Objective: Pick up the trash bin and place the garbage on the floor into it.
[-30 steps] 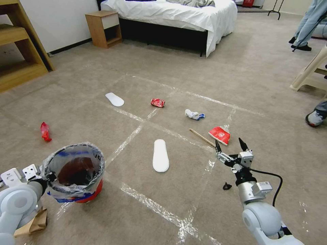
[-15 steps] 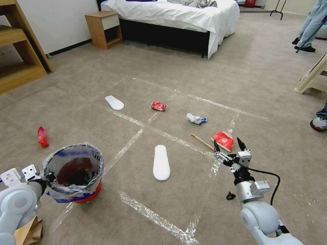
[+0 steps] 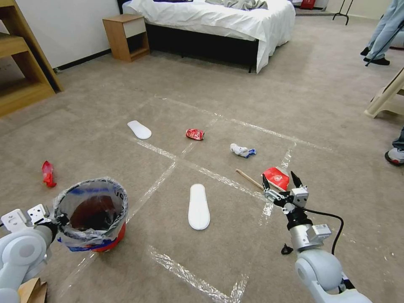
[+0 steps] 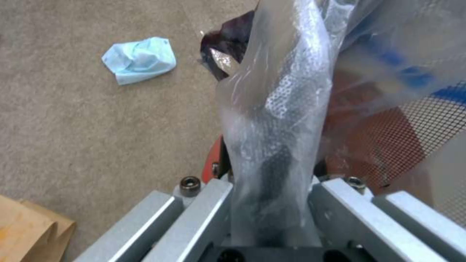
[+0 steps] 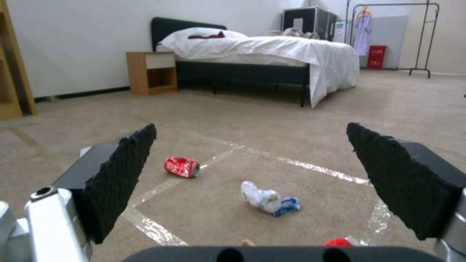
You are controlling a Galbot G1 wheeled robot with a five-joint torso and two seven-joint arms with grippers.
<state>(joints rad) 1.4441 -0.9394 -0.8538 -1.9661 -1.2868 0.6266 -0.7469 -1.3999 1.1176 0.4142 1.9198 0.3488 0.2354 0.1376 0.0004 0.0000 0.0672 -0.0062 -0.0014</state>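
Observation:
The trash bin (image 3: 93, 215), a red bucket with a clear blue-printed liner, hangs at the lower left. My left gripper (image 3: 62, 219) is shut on its rim; the left wrist view shows the liner (image 4: 279, 120) pinched between the fingers and the bin's red mesh wall (image 4: 394, 135). My right gripper (image 3: 280, 182) (image 5: 251, 128) is open and empty, held over the carpet just short of a red wrapper (image 3: 276, 176). More garbage lies on the floor (image 3: 235, 101): two white slippers (image 3: 198, 206) (image 3: 139, 129), a crushed red can (image 3: 195, 134) (image 5: 181, 166), a white tissue (image 3: 241, 150) (image 5: 267, 199) and another red wrapper (image 3: 47, 173).
A wooden stick (image 3: 249, 179) lies beside the red wrapper and a small black scrap (image 3: 287, 249) by my right arm. A blue tissue (image 4: 139, 60) and brown carton (image 3: 31, 290) lie near the bin. A bed (image 3: 219, 21), nightstand (image 3: 126, 35) and shelf (image 3: 21, 71) stand beyond.
The whole view has shifted: floor items slid down and closer, so the camera moved forward. The right gripper now stands nearer the red wrapper. Both arms keep their pose.

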